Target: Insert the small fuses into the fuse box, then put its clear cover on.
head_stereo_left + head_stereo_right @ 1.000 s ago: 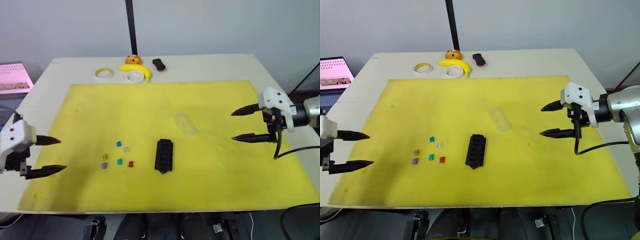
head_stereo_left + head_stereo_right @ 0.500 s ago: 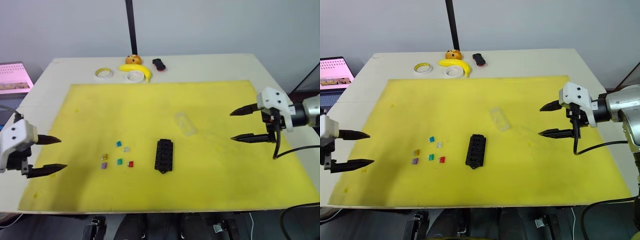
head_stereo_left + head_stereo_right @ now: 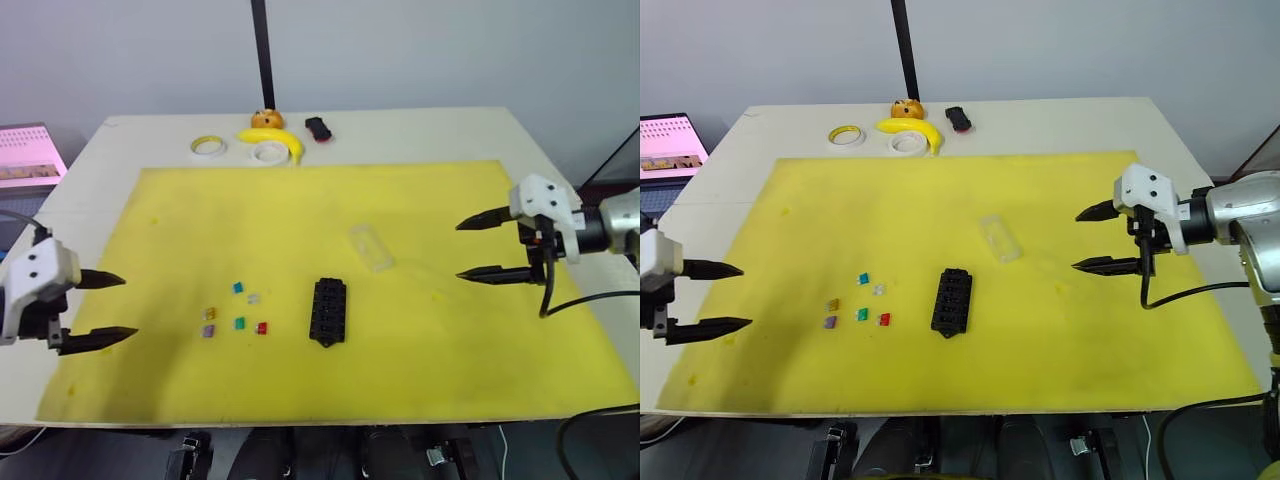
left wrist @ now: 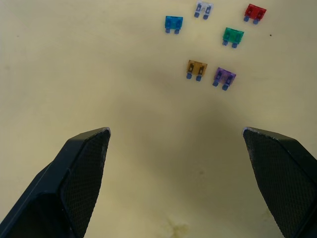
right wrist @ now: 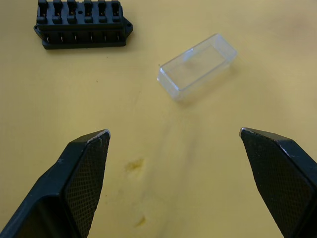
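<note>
The six tiny fuses point(image 3: 235, 308) lie left of the middle beside the black fuse box point(image 3: 329, 311), light and slippery, best pinched by their flat sides; both claws, left claw point(image 3: 100, 310) and right claw point(image 3: 478, 248), hang wide open.

We're seeing bright, even, diffuse light, prob from overhead. Shadows are soft and faint; there's a weak one under the fuse box point(image 3: 329, 311), and a blurry dark patch on the yellow mat point(image 4: 148, 163) btwn the left gripper's fingers point(image 4: 86, 163). No harsh glare; the clear cover point(image 5: 196, 66) just has mild pale highlights on its edges. Wrist views are sharp and head views a bit softer, w/ slight bending at the edges.
</note>
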Motion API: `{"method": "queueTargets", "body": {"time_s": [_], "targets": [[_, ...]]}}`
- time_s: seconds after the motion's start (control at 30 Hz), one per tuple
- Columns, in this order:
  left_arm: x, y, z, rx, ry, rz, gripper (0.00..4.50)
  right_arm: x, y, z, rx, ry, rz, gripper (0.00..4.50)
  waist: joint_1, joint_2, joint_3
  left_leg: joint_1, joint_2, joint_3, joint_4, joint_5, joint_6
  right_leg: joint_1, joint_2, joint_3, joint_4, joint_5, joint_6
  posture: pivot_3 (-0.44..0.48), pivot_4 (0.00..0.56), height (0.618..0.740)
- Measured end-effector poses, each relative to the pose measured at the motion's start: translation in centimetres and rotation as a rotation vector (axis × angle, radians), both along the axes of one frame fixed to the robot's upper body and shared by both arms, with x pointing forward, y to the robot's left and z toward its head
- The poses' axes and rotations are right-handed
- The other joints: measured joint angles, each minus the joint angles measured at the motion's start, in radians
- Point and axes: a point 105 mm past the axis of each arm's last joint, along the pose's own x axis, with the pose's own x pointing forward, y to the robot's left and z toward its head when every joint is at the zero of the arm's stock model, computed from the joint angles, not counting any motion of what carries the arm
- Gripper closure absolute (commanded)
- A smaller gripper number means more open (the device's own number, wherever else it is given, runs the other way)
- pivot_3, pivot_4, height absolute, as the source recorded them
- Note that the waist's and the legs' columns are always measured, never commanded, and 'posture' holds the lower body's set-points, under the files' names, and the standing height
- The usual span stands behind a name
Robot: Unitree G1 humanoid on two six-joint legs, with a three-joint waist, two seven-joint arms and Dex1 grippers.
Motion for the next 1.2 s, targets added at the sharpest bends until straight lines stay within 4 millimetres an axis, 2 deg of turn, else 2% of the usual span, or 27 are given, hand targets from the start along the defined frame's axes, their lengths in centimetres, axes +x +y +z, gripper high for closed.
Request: {"method": "queueTargets", "body": {"time_s": [0.13, 0.43, 0.57, 0.67, 0.77, 0.87, 1.0, 1.07, 1.13, 1.2], "targets": [[0.2, -0.2, -0.1, -0.009, 0.007, -0.005, 0.0, 0.0, 0.3, 0.0, 0.004, -0.002, -0.002, 0.04, 0.0, 0.0, 0.0, -0.001, 0.0, 0.0, 0.0, 0.0, 0.0, 0.0, 0.0, 0.0, 0.0, 0.0, 0.0, 0.0, 0.15, 0.74], [0.4, -1.2, -0.8, -0.164, 0.114, 0.038, 0.0, -0.7, 4.5, 0.5, 0.073, -0.037, 0.104, 0.04, -0.001, 0.0, 0.0, -0.001, 0.0, 0.0, 0.0, 0.0, 0.0, -0.001, 0.0, 0.0, 0.0, 0.001, 0.002, 0.0, 0.15, 0.74], [0.2, -1.8, -1.3, -0.356, 0.248, 0.111, 0.0, -1.3, 7.5, 1.0, 0.102, -0.079, 0.202, 0.04, -0.002, 0.0, 0.0, -0.001, 0.0, 0.0, 0.0, 0.0, 0.0, -0.001, 0.0, 0.0, 0.0, 0.002, 0.003, 0.0, 0.15, 0.74], [0.1, -2.3, -3.1, -0.481, 0.4, 0.19, 0.0, -1.8, 10.2, 1.4, 0.121, -0.13, 0.289, 0.04, -0.001, 0.0, 0.0, -0.001, 0.0, 0.0, 0.0, 0.0, 0.0, -0.001, 0.001, 0.0, 0.0, 0.002, 0.003, 0.0, 0.15, 0.74], [0.5, -2.2, -4.5, -0.576, 0.514, 0.295, 0.0, -2.3, 12.0, 0.8, 0.122, -0.126, 0.352, 0.04, 0.004, -0.001, 0.0, -0.001, 0.0, 0.0, 0.0, 0.0, 0.0, -0.001, 0.002, 0.0, 0.0, 0.002, 0.003, 0.0, 0.15, 0.74], [0.7, -2.1, -5.0, -0.635, 0.59, 0.362, 0.0, -2.6, 13.3, 0.0, 0.121, -0.11, 0.39, 0.04, 0.017, -0.002, -0.001, -0.001, 0.0, 0.0, 0.001, 0.0, 0.0, -0.001, 0.002, 0.0, 0.0, 0.002, 0.004, 0.0, 0.15, 0.74], [0.9, -2.2, -5.3, -0.727, 0.688, 0.431, 0.0, -2.6, 13.8, 0.0, 0.122, -0.123, 0.397, 0.04, 0.026, -0.002, -0.001, -0.001, 0.0, 0.0, 0.001, 0.0, 0.0, -0.001, 0.002, 0.0, 0.001, 0.002, 0.004, 0.0, 0.15, 0.74], [0.9, -2.4, -5.3, -0.754, 0.722, 0.442, 0.52, -2.7, 13.9, 0.0, 0.122, -0.126, 0.399, 0.0, 0.024, -0.002, -0.001, -0.001, 0.0, 0.0, 0.001, 0.0, 0.001, -0.001, 0.002, 0.0, 0.001, 0.002, 0.004, 0.0, 0.15, 0.74], [0.6, -2.7, -5.4, -0.767, 0.755, 0.448, 1.29, -2.6, 13.9, 0.0, 0.121, -0.126, 0.398, 0.0, 0.023, -0.002, -0.001, -0.001, -0.001, 0.0, 0.001, 0.0, 0.001, -0.001, 0.002, 0.0, 0.0, 0.002, 0.004, 0.0, 0.15, 0.74], [0.7, -3.2, -5.3, -0.79, 0.777, 0.448, 1.29, -2.6, 13.8, 0.0, 0.12, -0.125, 0.395, 0.0, 0.023, -0.002, -0.001, -0.001, 0.0, 0.0, 0.001, 0.0, 0.001, -0.001, 0.002, 0.0, 0.001, 0.002, 0.004, 0.0, 0.15, 0.74]]}}
